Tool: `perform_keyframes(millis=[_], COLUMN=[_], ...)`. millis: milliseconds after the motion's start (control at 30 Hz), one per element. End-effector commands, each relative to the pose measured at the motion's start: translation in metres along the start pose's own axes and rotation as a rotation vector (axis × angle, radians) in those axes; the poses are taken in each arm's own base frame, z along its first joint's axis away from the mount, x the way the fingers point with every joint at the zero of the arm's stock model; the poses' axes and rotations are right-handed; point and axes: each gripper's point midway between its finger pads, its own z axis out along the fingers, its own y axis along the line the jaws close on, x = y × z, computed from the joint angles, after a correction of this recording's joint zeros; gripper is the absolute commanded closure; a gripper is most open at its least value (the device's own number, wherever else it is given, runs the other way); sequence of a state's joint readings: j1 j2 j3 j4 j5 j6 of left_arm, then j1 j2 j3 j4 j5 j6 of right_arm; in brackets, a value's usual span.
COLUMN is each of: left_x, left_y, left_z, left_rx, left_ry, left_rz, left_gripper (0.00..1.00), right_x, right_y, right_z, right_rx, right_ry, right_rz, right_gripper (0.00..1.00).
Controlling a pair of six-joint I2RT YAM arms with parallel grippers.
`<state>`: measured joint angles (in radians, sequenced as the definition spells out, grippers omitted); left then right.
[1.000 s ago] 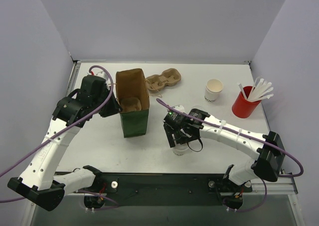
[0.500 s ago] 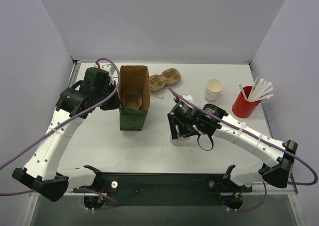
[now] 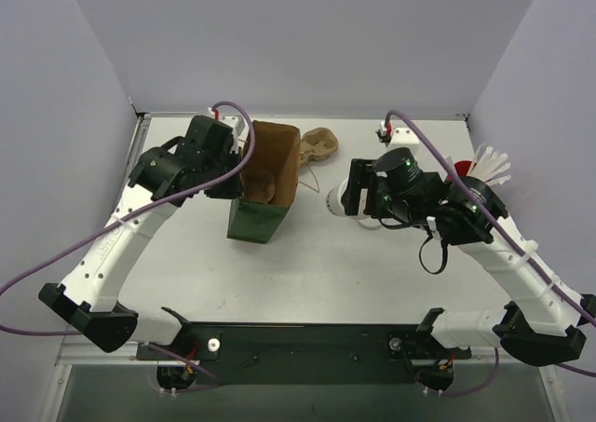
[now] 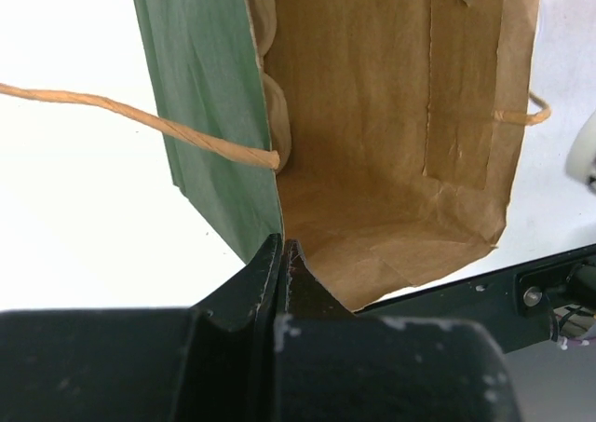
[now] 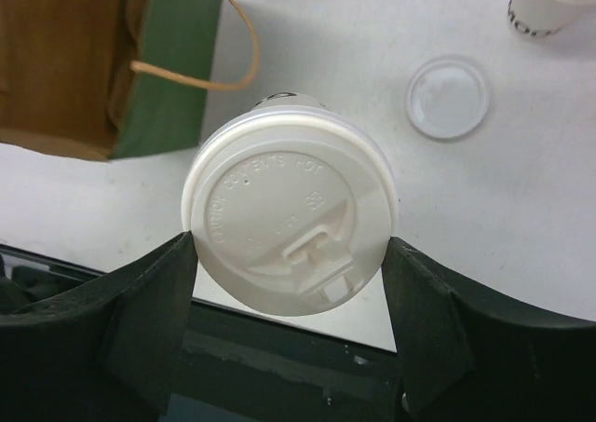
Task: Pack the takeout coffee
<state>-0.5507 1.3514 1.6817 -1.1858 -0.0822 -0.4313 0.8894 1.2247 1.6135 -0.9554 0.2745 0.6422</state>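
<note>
Clamped in the right gripper (image 5: 291, 250): the takeout coffee (image 5: 279, 198), lid on, squeezed between 2 black fingers. Lifted off the table (image 3: 186, 273), tipped on its side, just right of the green paper bag (image 3: 261, 224), not inside it. Pinched shut on that bag's top edge: the left gripper (image 4: 282, 254). Leaning toward the cup, mouth wide open. Lying flat on the table past the cup: 1 loose lid (image 5: 447, 96).

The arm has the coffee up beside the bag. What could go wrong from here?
The right gripper holds the takeout coffee only by its sides, so it might slip. The left gripper pinches just the rim of the bag; if that paper slips, the opening could shift. The coffee could also snag the twine handle.
</note>
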Motion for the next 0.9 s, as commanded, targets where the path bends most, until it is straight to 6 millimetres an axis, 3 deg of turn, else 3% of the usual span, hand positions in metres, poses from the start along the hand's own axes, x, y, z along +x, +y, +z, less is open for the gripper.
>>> perform_keyframes(millis=[0,200,433,567,700,867], left_x=[-0.013,-0.007,-0.019,-0.021,-0.021,-0.015], left_y=[-0.021,-0.046,-0.074,-0.085,-0.092,-0.117], left_z=[-0.005,0.006,-0.001,-0.001,-0.003,-0.001], left_rx=[-0.009,-0.014,0.046,0.055,0.075,0.179], left_ry=[-0.047,-0.022,-0.069,-0.074,-0.086,-0.083], left_rz=[0.077,0.114,0.035,0.036,-0.028,-0.159], left_gripper=[1.00,1.00,1.00,1.00,1.00,1.00], right_x=[-0.045,-0.082,-0.100,-0.091,-0.080,-0.067], right_y=[-0.006,0.017,0.058,0.076,0.078,0.072], right_z=[-0.024,-0.033,-0.023,-0.003,0.013,0.036], right_rx=[0.019,-0.068,-0.181,-0.201,-0.183,-0.128], right_ry=[-0.140,-0.230,-0.208,-0.139,-0.093,-0.030], right_rz=[0.018,0.068,0.084,0.075,0.084,0.070], right_gripper=[0.41,0.41,0.41,0.42,0.42,0.42])
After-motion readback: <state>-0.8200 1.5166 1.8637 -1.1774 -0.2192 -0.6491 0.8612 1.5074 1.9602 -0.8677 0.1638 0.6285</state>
